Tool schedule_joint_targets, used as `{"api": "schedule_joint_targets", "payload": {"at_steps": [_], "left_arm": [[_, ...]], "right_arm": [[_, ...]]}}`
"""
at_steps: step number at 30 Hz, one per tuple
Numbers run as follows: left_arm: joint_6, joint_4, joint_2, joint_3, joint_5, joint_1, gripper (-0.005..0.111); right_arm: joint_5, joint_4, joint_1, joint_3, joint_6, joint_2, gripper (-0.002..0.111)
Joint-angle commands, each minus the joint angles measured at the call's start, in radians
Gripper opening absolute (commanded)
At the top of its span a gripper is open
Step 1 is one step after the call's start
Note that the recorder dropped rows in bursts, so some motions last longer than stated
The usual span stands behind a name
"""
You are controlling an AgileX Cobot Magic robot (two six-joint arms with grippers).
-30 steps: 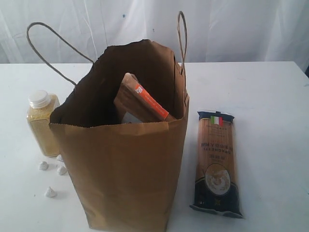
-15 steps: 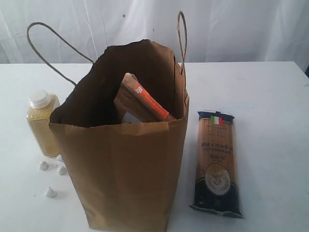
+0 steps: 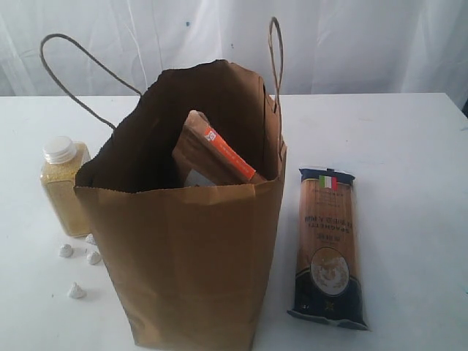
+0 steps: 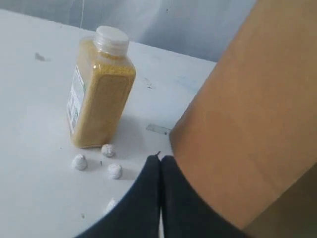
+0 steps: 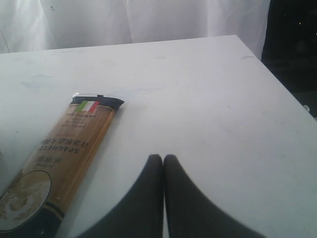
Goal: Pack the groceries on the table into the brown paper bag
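Four white lumps [image 3: 77,290] beside bottle [image 3: 64,191]; left end effector [image 4: 160,163], right end effector [image 5: 163,161] closed, empty.

- Backdrop: white fabric curtain [image 3: 351,44], hung in loose vertical folds across the full width behind the white tabletop [image 3: 409,139]; a few small dark specks [image 3: 187,24] on it.
- Furniture: white tabletop, flat, faintly smudged.
- Surround: dark unlit space [image 5: 292,49] past the tabletop's corner; detail indiscernible.
- Light: soft, diffuse; shadows faint.
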Motion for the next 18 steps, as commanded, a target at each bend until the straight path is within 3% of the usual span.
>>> {"api": "schedule_joint_targets", "payload": {"at_steps": [1, 3, 5, 8, 13, 15, 18], "left_arm": [[-0.159, -0.033, -0.004, 0.005, 0.008, 0.001, 0.0], [-0.188, -0.036, -0.004, -0.006, 0.108, 0.001, 0.0], [-0.163, -0.036, -0.004, -0.091, 0.291, 0.001, 0.0], [-0.055, -0.183, 0.002, -0.19, 0.415, 0.0, 0.0], [0.143, -0.361, 0.066, -0.37, 0.483, 0.0, 0.0], [0.184, -0.373, 0.096, -0.437, 0.517, 0.0, 0.0], [0.218, -0.319, 0.174, -0.571, 0.685, 0.0, 0.0]], "right_arm": [[-0.008, -0.005, -0.004, 0.002, -0.012, -0.006, 0.0], [-0.008, -0.005, -0.004, 0.002, -0.012, -0.006, 0.0], [-0.008, -0.005, -0.004, 0.002, -0.012, -0.006, 0.0], [-0.008, -0.005, -0.004, 0.002, -0.012, -0.006, 0.0], [-0.008, -0.005, -0.004, 0.002, -0.012, -0.006, 0.0], [-0.008, -0.005, -0.004, 0.002, -0.012, -0.006, 0.0], [-0.008, -0.005, -0.004, 0.002, -0.012, -0.006, 0.0]]}}
